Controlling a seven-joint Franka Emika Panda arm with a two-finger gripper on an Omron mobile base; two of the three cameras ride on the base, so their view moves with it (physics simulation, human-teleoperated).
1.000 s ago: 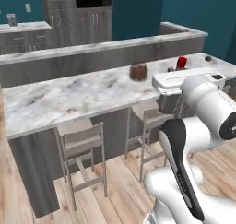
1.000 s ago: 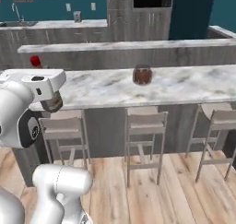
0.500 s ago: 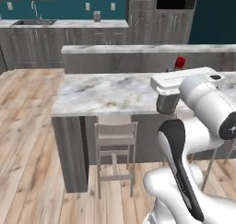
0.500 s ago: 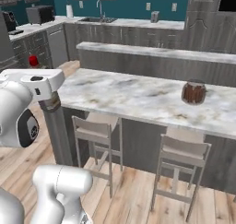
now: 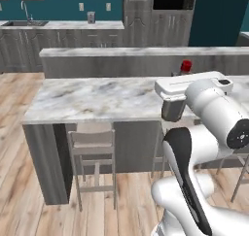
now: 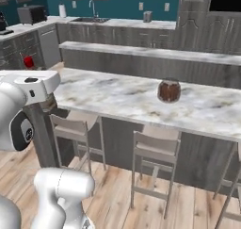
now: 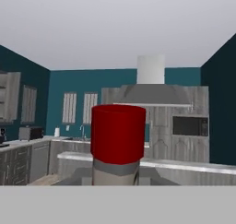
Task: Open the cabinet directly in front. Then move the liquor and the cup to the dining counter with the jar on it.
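Item, task partly done: your fingers (image 7: 115,181) grip the liquor (image 7: 118,142) just short of the dining counter (image 6: 117,94), left of the jar (image 6: 169,90); setting down and the cup remain.

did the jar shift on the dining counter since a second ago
No. The jar sits on the dining counter above the second stool as before; the view shifted because the base drove.

Your red-capped liquor (image 7: 118,142) stands upright, close up; the jar (image 6: 169,90) sits on the marbled dining counter (image 6: 117,94).
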